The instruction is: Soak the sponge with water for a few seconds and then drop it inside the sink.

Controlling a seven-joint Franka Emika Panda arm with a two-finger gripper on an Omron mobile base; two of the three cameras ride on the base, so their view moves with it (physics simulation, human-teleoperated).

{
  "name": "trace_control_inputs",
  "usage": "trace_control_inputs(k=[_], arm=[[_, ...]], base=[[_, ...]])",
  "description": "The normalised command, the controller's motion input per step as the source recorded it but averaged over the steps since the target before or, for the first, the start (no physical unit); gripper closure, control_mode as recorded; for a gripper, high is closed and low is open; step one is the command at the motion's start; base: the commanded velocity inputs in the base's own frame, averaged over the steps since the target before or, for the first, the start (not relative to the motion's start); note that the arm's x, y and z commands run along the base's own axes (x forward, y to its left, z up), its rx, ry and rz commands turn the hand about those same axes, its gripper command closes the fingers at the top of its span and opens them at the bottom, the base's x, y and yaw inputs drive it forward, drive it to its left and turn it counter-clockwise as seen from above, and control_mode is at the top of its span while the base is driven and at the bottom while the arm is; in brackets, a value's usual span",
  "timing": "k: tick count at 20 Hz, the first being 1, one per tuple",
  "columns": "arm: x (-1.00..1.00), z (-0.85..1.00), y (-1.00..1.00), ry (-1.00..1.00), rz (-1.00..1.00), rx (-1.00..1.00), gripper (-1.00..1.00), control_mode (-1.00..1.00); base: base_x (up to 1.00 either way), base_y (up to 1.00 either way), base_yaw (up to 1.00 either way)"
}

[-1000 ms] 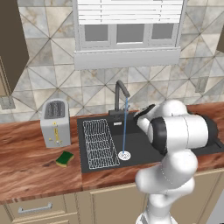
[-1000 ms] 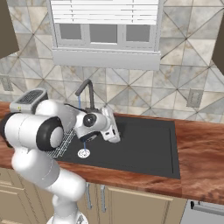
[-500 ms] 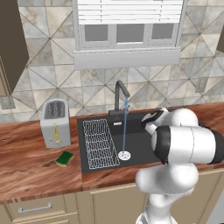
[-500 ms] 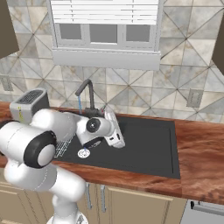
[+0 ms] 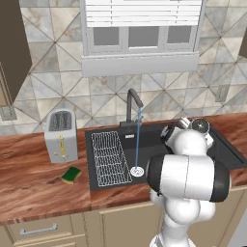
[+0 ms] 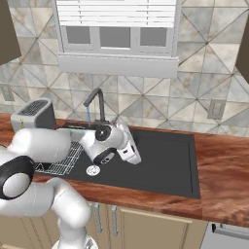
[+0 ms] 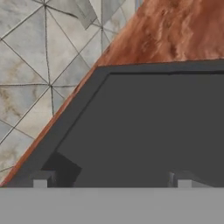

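- I see the wooden surface (image 5: 34,188) running the whole width of the base views, with patterned wall tiles and a window behind it.
- The sink (image 5: 154,140) is set into that surface, a dark rectangular basin; in the right base view its bare floor (image 6: 165,163) stretches away to the right, and the hand view looks down into one of its corners (image 7: 131,131), where the rim meets wood and tile.
- My arm reaches out over the basin, its wrist above the right half of it in the left base view.
- A silver toaster (image 5: 61,136) stands on the surface left of the sink, just beside its edge.
- A white wire rack (image 5: 110,157) lies in the left part of the basin.
- The dark faucet (image 5: 132,105) rises at the back rim, its spout curving forward.
- The tool (image 6: 130,154) hangs over the basin just right of the drain; in the hand view its two tips (image 7: 43,179) stand wide apart with only sink floor between them, so it is open and grips nothing.
- The water (image 5: 138,140) falls as a thin pale-blue line from the spout straight to the round silver drain (image 5: 137,171).
- The sponge (image 5: 71,174) lies green side up on the surface, in front of the toaster, just left of the sink and well apart from the tool.
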Motion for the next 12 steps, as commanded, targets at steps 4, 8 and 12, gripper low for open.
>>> trace_control_inputs(k=[4, 8, 12], arm=[[0.01, 1.0, -0.07, 0.24, 0.0, 0.01, -1.0, -1.0], [0.0, 0.99, -0.04, 0.22, 0.0, 0.0, -1.0, -1.0], [0.0, 0.7, -0.08, 0.15, 0.0, 0.01, -1.0, -1.0]], base=[[0.0, 0.0, 0.0], [0.0, 0.0, 0.0], [0.0, 0.0, 0.0]])
